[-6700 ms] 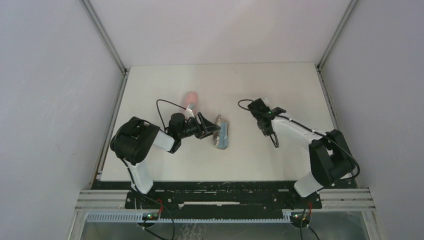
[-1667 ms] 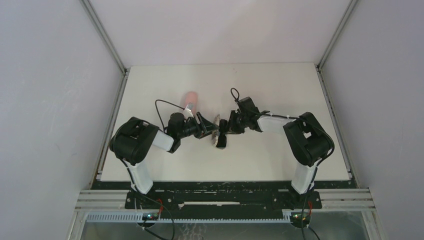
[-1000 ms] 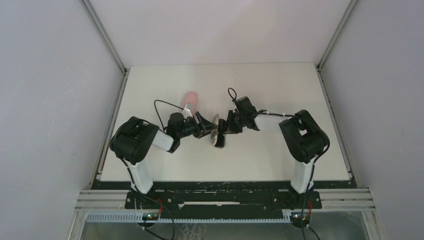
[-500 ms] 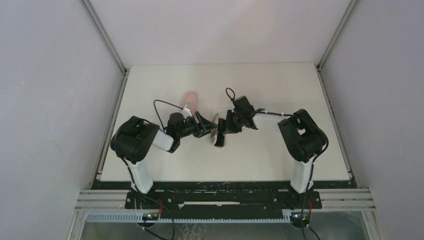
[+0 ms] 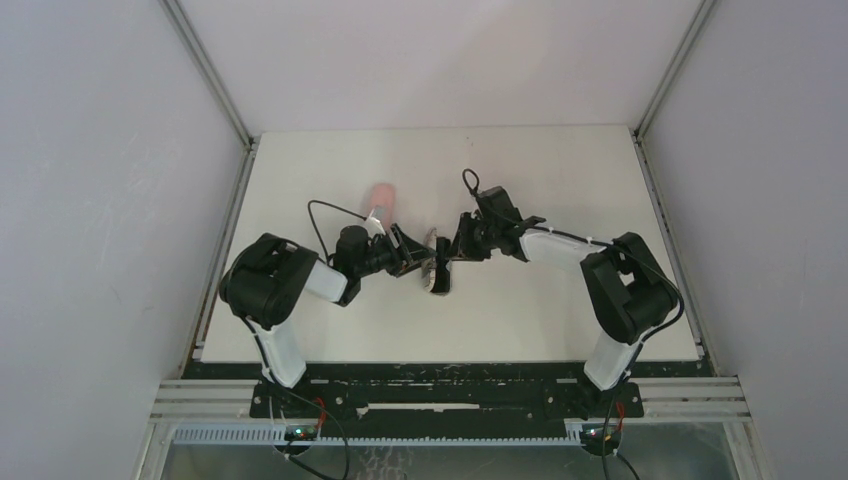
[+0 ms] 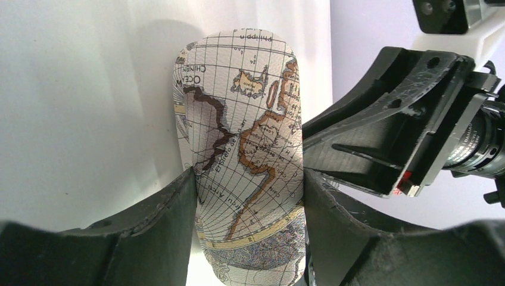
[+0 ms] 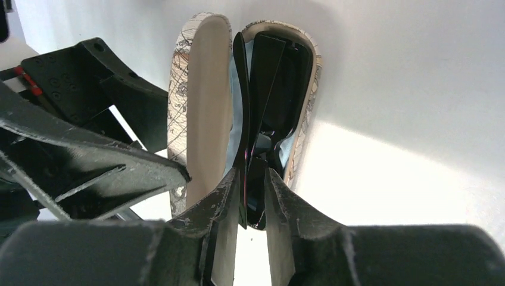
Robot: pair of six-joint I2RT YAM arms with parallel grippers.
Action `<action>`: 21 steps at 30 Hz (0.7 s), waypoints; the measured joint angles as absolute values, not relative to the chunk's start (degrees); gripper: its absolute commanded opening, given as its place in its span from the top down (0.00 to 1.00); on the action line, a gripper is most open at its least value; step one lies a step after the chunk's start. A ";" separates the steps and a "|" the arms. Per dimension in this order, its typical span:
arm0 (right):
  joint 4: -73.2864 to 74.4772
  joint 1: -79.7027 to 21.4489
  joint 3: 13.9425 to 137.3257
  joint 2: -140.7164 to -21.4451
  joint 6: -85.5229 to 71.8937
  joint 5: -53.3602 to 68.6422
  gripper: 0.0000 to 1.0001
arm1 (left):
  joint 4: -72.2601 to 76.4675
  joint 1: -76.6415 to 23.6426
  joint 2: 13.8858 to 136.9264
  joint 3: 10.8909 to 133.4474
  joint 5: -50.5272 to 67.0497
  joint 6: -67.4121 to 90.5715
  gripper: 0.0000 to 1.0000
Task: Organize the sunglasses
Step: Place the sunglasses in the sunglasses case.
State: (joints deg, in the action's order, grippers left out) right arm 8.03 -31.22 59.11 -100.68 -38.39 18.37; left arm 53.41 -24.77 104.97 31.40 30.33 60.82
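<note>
**Left hand [image 6: 247, 179] clenched on the map-printed case [image 6: 238, 107]**

The left hand grasps the map-printed case. One finger presses on each long side, and the case is held on edge over the middle of the white surface [image 5: 520, 320]. Just behind this arm's wrist, a pink case [image 5: 381, 196] lies on the surface, apart from the rest.

The map-printed case is open. In the right wrist view its lid, plain beige inside, is on the left and the deeper shell is on the right. The sunglasses [image 7: 268, 89] sit folded inside that shell, black-framed with dark lenses.

The right hand [image 7: 253, 179] reaches in from the right. Its fingers are set narrowly on either side of the sunglasses' frame at the near end of the case. I cannot tell whether they pinch the frame or only flank it. The two hands almost meet across the case.
</note>
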 measured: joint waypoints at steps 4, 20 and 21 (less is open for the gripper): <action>8.19 -30.09 57.30 -98.19 -38.06 17.82 0.80 | 53.41 -24.80 104.86 31.29 30.24 60.82 1.00; 8.91 -28.91 55.00 -100.25 -37.30 13.98 0.84 | 48.21 -25.34 101.91 31.29 28.97 58.61 1.00; 8.67 -28.91 55.02 -100.79 -37.32 14.02 0.84 | 47.79 -25.43 101.62 31.29 28.77 58.30 1.00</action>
State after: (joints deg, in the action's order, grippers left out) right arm 8.67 -28.91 55.02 -100.79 -37.32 14.02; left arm 47.79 -25.43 101.62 31.29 28.77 58.30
